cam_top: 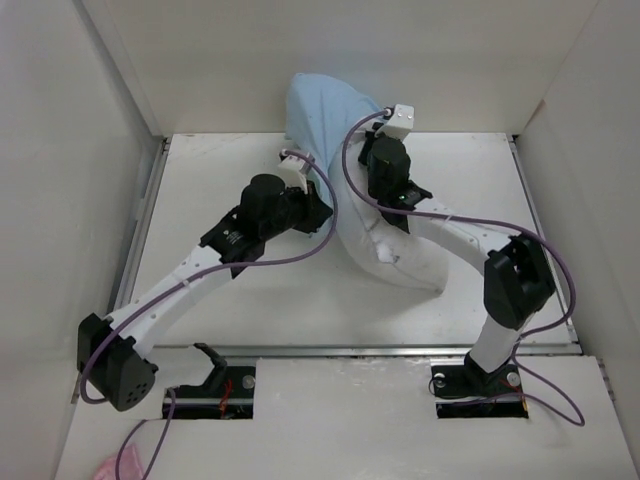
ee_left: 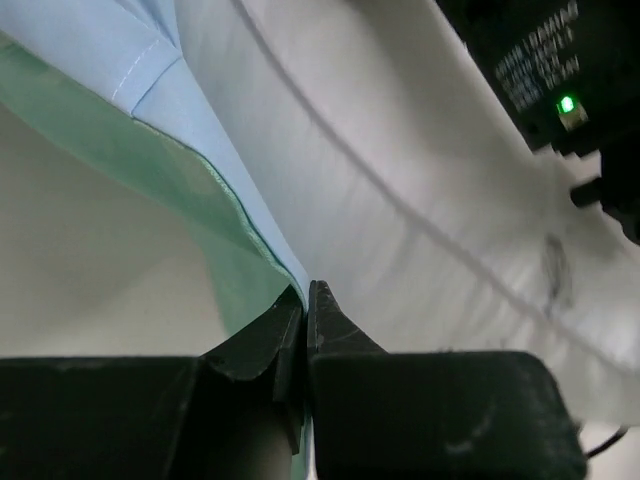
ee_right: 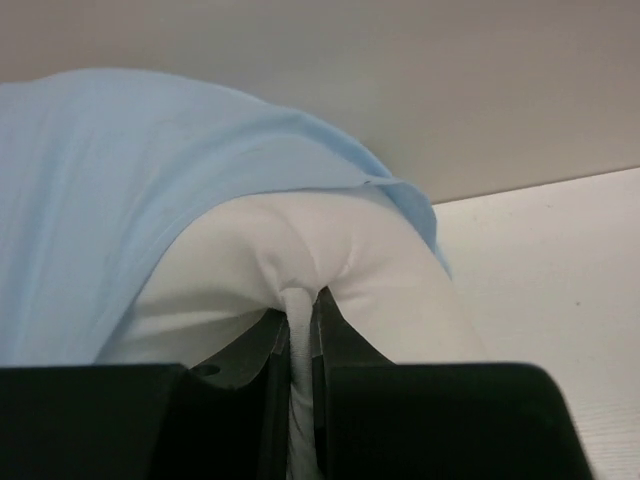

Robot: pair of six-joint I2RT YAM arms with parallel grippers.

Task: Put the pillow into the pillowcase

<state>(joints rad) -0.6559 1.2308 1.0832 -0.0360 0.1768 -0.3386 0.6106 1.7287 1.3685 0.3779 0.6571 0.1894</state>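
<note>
The white pillow [cam_top: 400, 255] lies slanted across the table middle, its far end inside the light blue pillowcase [cam_top: 325, 110] at the back wall. My left gripper [cam_top: 322, 205] is shut on the pillowcase's open edge [ee_left: 235, 215], blue outside and sea-green inside, beside the pillow [ee_left: 400, 170]. My right gripper [cam_top: 374, 132] is shut on a pinch of the pillow's white fabric [ee_right: 300, 260], with the blue pillowcase [ee_right: 100, 190] draped over the pillow's far end.
White walls close in the table at the back and both sides [cam_top: 70, 150]. A metal rail [cam_top: 400, 350] runs along the table's near edge. Purple cables [cam_top: 330, 230] loop over both arms. A pink object [cam_top: 110, 467] lies at the bottom left.
</note>
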